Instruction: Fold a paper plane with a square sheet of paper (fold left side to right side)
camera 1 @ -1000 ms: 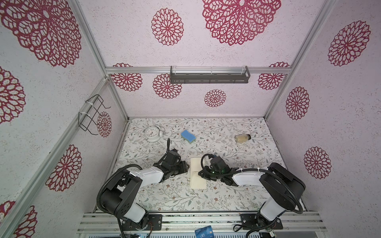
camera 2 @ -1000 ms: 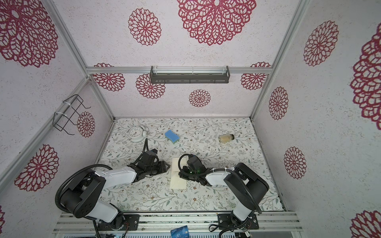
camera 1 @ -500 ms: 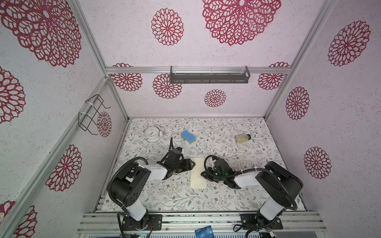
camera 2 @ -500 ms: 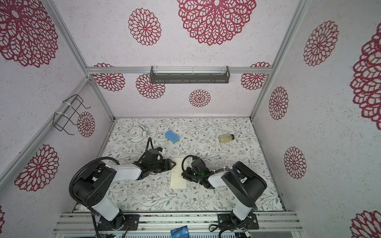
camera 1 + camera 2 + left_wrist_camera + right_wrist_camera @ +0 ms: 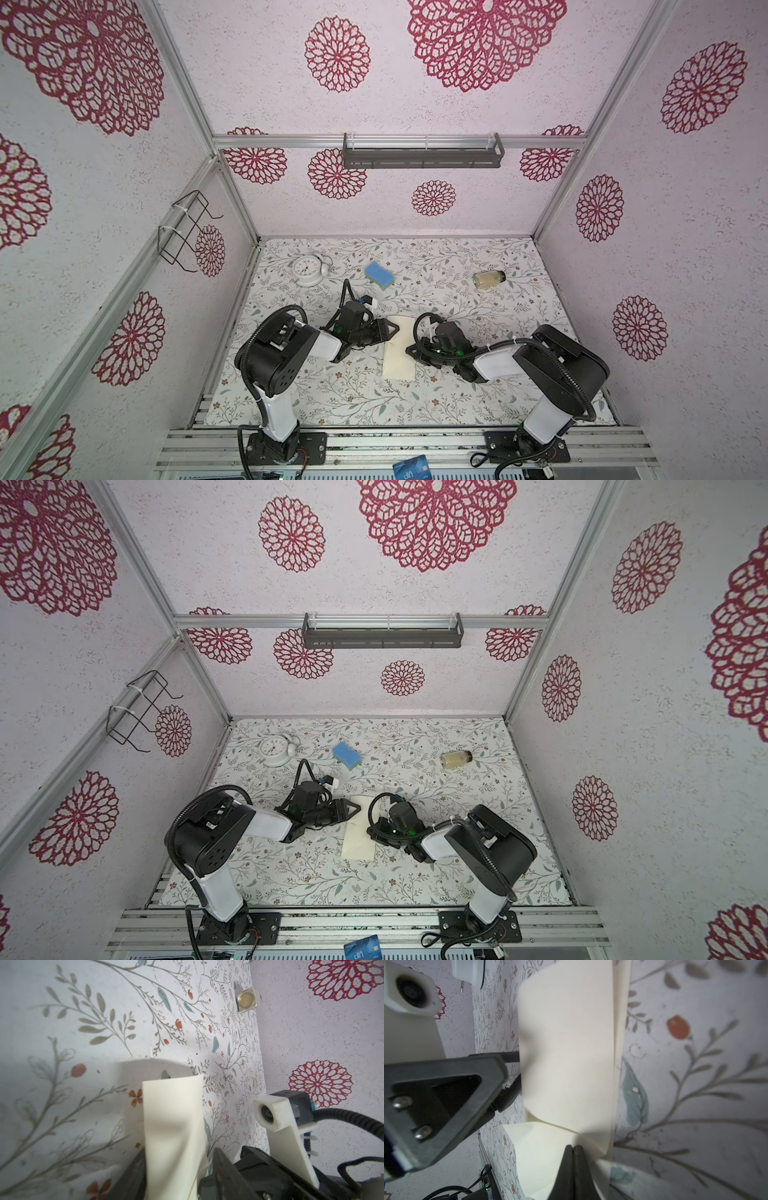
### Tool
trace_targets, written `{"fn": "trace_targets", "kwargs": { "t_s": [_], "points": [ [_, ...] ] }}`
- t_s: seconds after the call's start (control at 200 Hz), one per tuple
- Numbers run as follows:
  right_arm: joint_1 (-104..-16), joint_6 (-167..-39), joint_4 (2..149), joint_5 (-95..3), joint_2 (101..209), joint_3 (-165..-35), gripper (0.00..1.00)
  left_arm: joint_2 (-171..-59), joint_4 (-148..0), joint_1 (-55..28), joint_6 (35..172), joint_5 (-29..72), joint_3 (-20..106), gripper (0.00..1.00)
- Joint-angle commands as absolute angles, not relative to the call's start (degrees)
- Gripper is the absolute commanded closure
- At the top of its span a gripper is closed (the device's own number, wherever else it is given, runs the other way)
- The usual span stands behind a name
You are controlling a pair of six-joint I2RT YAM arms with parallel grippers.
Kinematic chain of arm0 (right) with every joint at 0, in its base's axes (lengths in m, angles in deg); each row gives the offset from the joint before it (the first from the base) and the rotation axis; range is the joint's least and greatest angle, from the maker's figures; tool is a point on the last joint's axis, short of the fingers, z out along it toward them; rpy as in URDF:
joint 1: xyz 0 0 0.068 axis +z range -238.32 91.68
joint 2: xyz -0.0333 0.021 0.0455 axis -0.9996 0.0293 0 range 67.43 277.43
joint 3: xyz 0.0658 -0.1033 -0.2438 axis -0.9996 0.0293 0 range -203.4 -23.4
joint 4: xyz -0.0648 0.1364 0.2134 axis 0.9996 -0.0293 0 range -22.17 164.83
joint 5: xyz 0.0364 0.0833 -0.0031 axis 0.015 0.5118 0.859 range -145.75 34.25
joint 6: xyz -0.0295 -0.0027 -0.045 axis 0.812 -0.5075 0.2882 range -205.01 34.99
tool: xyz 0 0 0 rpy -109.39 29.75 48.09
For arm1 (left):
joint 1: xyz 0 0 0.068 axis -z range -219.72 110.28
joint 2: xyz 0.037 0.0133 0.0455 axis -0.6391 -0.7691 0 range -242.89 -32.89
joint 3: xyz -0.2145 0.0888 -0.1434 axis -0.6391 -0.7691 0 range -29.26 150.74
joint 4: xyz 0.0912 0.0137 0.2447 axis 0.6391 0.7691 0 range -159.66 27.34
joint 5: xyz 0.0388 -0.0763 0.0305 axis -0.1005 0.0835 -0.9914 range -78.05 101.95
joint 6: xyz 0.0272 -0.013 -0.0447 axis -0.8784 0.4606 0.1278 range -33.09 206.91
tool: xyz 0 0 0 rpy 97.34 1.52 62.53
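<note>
**Right gripper** [image 5: 574,1148]: clenched, the two fingers together with nothing seen between them. The tip rests on top of the square sheet of paper [image 5: 399,353], at its right edge about midway along.

**Left gripper** [image 5: 390,329]: at the left edge of the sheet's far end. In the left wrist view the jaws stand apart with a raised, curved flap of the paper filling the gap. Whether they pinch it cannot be told.

**Square sheet of paper**: plain cream, doubled over into a narrow strip that runs near to far. It lies on the desk [image 5: 332,395] at centre, between the two grippers. The near part lies flat. The upper layer at the far end is lifted and bowed.

**Blue sponge** [image 5: 379,275]: on the desk, beyond the left gripper, well apart from the paper.

**White alarm clock** [image 5: 307,270]: far left of the desk, left of the sponge.

**Small jar** [image 5: 489,279]: on its side at far right, pale contents.

**Grey shelf** [image 5: 422,150]: mounted on the far wall.

**Black wire rack** [image 5: 185,230]: mounted on the left wall.
</note>
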State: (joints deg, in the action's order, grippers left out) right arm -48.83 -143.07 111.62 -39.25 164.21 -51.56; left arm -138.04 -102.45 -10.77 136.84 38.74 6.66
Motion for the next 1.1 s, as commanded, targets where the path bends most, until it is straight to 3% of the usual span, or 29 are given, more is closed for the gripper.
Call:
{"fn": "trace_targets", "kwargs": {
  "t_s": [0.0, 0.21, 0.415, 0.66, 0.871, 0.976, 1.091],
  "points": [
    [-49.69, -143.19, 108.78, -39.87, 164.99, -50.67, 1.00, -138.17, -102.61, -11.58, 137.27, 39.51, 5.89, 0.65],
    [-50.50, -141.36, 104.97, -36.80, 161.25, -51.70, 1.00, -133.36, -96.30, -11.45, 136.43, 36.19, 6.51, 1.00],
    [-54.55, -136.92, 93.66, -35.67, 150.58, -49.85, 1.00, -122.90, -78.33, -8.79, 131.98, 25.18, 10.52, 1.00],
    [-63.74, -128.31, 78.31, -31.48, 135.27, -46.85, 1.00, -118.31, -37.89, 2.05, 131.59, -7.39, 28.36, 1.00],
    [-72.73, -125.56, 73.55, -26.17, 126.50, -43.03, 1.00, -126.97, -8.00, 11.05, 146.45, -27.01, 44.72, 1.00],
    [-76.95, -125.10, 74.93, -22.31, 125.99, -41.40, 1.00, -135.71, 4.66, 14.72, 152.92, -30.41, 54.49, 1.00],
    [-80.77, -125.06, 76.77, -18.91, 126.19, -40.00, 1.00, -144.69, 8.85, 17.10, 154.64, -29.11, 63.58, 1.00]
  ]
}}
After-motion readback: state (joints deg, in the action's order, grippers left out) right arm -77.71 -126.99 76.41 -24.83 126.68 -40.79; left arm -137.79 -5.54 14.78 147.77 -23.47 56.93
